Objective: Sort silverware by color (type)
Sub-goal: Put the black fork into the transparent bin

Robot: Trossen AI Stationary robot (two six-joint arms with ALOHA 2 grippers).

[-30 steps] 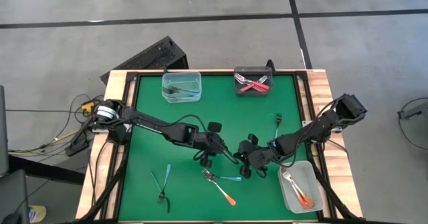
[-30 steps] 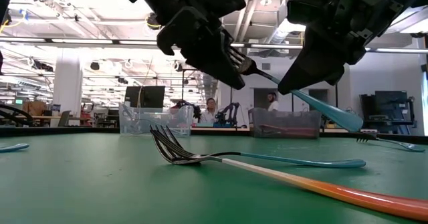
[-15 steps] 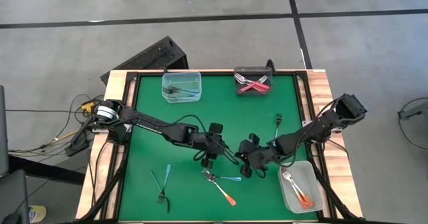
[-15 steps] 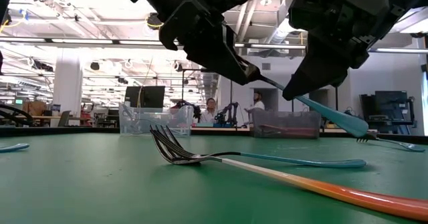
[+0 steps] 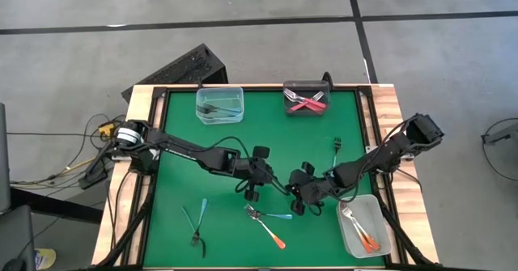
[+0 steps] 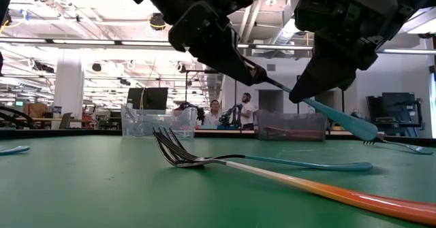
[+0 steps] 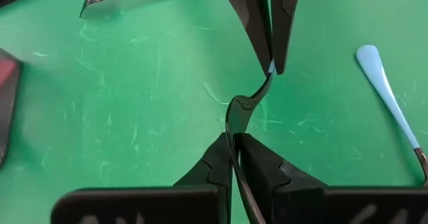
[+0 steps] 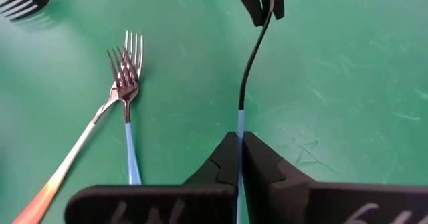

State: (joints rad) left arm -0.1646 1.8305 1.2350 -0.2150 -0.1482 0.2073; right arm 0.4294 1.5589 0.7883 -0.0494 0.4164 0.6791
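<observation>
On the green table (image 5: 178, 182) the left gripper (image 5: 257, 182) and right gripper (image 5: 298, 192) meet near the middle. Just below them an orange fork (image 5: 267, 229) and a blue fork (image 5: 275, 216) lie crossed — two more blue forks (image 5: 197, 222) lie toward the left. Three tubs hold forks — a clear tub (image 5: 219, 105), a dark tub (image 5: 306, 98) and a right-hand tub (image 5: 364, 226).

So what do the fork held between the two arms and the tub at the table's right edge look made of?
The fork: likely polished metal at the tine end, which is dark and shiny, with a matte blue handle, probably plastic. The tub: frosted plastic, it seems, since its walls look whitish and cloudy.
</observation>
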